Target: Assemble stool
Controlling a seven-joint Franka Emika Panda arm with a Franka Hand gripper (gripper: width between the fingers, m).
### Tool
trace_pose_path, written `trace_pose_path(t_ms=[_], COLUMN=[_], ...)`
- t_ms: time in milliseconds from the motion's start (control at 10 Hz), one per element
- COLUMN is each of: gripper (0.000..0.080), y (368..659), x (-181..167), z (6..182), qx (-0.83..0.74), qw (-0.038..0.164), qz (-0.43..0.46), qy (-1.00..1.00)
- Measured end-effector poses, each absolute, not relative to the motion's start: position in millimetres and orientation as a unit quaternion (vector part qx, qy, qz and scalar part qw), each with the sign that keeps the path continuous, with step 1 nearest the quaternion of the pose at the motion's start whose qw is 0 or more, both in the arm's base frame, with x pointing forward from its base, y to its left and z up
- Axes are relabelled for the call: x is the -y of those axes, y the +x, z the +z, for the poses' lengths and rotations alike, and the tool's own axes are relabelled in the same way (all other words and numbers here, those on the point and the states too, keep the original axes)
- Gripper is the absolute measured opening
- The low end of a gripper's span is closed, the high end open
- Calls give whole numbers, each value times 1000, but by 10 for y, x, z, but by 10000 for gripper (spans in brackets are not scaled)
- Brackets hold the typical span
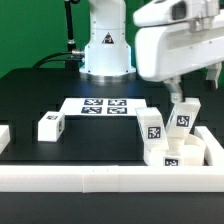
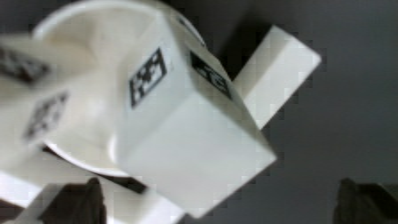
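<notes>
Front rail (image 1: 100,180): long white bar along the near edge of the black table (image 1: 100,145)
Seat (image 1: 172,156): white, in the near corner of the table at the exterior view's right, close against the front rail and the side rail (image 1: 213,150); its round rim shows in the wrist view, blurred
Nearer leg (image 1: 153,126): upright at the seat, on the side toward the exterior view's left, one tag facing the camera; whether it is on the seat or just beside it, cannot tell
Farther leg (image 1: 183,115): upright and a little tilted at the back of the seat, right under the claw; in the wrist view it fills the middle, with tags on two adjoining faces and the seat behind it
Claw (image 2: 217,205): spread wide, pinching nothing; the dark fingertips (image 2: 71,205) stand to either side of the farther leg, above that same near corner
Lone leg (image 1: 50,125): lying on its side near the table edge at the exterior view's left, well apart from the other parts
Marker board (image 1: 100,106): flat in the middle of the table, beyond the legs
Arm base (image 1: 105,45): white, at the far edge, behind the marker board
</notes>
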State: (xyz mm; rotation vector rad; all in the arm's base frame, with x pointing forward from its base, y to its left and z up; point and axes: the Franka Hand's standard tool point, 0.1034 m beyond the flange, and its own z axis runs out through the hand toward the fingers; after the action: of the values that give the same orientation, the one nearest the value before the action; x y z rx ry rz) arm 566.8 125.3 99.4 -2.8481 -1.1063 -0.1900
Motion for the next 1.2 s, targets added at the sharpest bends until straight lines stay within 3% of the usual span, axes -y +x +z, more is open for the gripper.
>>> trace_pose_path(t_ms=[800,1200], gripper=[649,649], y=[5660,5655], x=[-1200,-1090], z=[898,831], qx=[652,690], qw=[-13,-19], qz=[-52,-44], qy=[-756,-722])
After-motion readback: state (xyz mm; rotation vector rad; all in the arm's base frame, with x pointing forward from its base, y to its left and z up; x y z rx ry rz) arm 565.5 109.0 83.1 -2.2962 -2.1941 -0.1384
